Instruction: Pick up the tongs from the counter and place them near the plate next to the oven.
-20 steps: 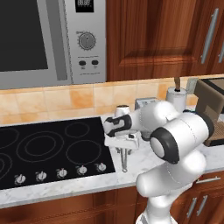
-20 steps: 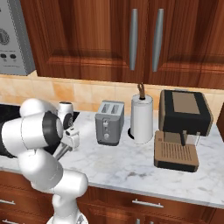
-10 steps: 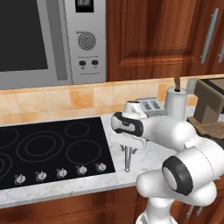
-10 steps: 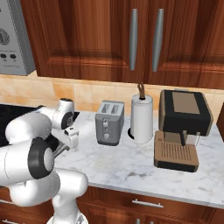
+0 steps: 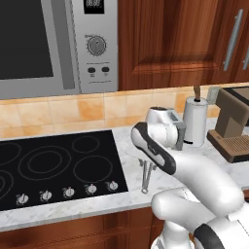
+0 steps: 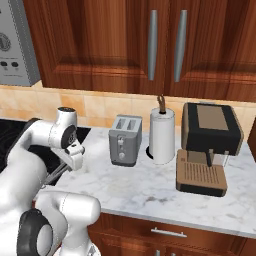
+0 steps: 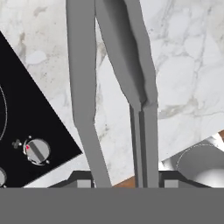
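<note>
Marble counter (image 5: 131, 160) beside a black cooktop (image 5: 58, 165), under dark wood cabinets: gripper (image 7: 120, 177) clenched on the silver tongs (image 5: 145, 175), now hanging over the counter's front strip just right of the cooktop knobs, with the elbow swung further forward and lower than a second ago. Seen along the hand: both tong arms (image 7: 83, 78) running up between the fingertips (image 7: 78, 178), veined marble below; seen from the right: toaster (image 6: 125, 140), paper towel roll (image 6: 162, 136) and coffee machine (image 6: 206, 147) lined up along the counter.
</note>
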Robot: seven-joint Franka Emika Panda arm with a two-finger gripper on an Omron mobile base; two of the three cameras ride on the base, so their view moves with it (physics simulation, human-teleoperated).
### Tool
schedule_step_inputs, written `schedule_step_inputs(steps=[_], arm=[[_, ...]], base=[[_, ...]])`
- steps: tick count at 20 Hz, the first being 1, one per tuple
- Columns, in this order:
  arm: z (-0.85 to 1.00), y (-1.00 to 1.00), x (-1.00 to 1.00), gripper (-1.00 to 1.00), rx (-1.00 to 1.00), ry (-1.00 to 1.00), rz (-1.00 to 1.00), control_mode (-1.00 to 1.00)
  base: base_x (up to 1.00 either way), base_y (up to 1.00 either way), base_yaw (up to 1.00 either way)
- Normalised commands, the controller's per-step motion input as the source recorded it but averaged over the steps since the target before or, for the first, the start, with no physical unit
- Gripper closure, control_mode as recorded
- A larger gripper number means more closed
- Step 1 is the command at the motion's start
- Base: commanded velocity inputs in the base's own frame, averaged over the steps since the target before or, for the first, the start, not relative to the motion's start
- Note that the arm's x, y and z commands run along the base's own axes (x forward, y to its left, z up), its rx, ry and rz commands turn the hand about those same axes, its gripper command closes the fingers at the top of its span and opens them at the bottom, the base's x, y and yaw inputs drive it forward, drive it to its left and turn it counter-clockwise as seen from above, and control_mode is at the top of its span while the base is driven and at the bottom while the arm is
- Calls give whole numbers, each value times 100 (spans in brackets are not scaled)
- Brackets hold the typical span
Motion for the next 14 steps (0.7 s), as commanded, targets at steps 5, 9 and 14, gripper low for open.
schedule_step_inputs(steps=[5, 9, 14], arm=[[60, 0, -42, 100, 0, -10, -3, -100], [54, 0, -37, 100, 0, -8, -4, -100], [38, -1, -48, 100, 1, -13, -3, -100]], base=[[0, 0, 0], [0, 0, 0], [0, 0, 0]])
